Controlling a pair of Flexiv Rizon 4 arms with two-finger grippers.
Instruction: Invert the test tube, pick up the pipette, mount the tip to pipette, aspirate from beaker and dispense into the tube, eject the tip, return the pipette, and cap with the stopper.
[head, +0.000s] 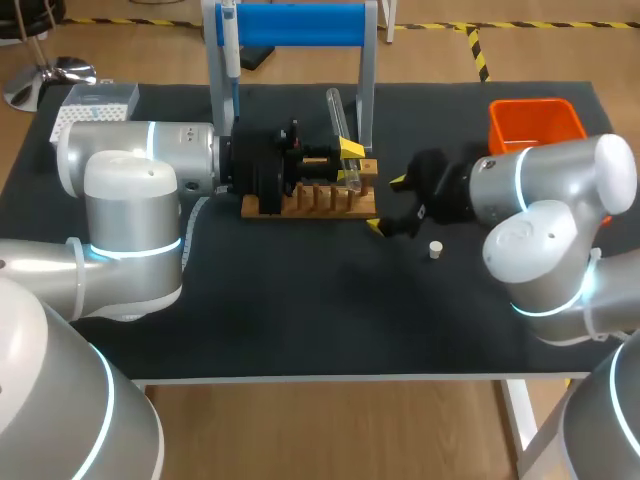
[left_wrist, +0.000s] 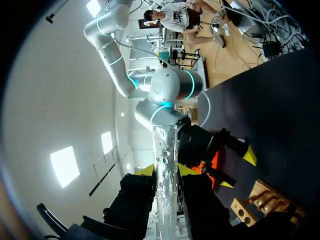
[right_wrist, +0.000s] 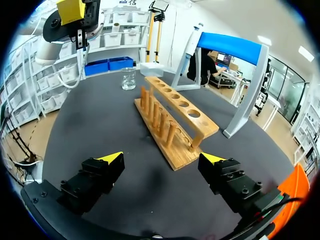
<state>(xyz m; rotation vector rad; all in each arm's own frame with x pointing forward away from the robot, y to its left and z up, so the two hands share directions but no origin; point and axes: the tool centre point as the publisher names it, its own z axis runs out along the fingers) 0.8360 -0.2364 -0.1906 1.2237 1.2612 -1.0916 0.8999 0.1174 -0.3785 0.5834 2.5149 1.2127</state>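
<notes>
My left gripper (head: 347, 158) is shut on a clear test tube (head: 338, 122), holding it nearly upright over the right end of the wooden rack (head: 310, 203). The left wrist view shows the tube (left_wrist: 166, 185) squeezed between the yellow tips of that gripper (left_wrist: 166, 172). My right gripper (head: 393, 205) stands open just right of the rack, low over the mat, with nothing between its fingers (right_wrist: 162, 158). A small white stopper (head: 435, 250) lies on the mat in front of it. The pipette (head: 229, 50) hangs on the blue stand (head: 300, 24). A glass beaker (right_wrist: 128, 78) stands beyond the rack's far end.
An orange bin (head: 535, 122) sits at the back right. A white tip box (head: 95, 104) is at the back left, behind my left arm. The stand's legs rise just behind the rack. Bare black mat (head: 330, 310) stretches along the front.
</notes>
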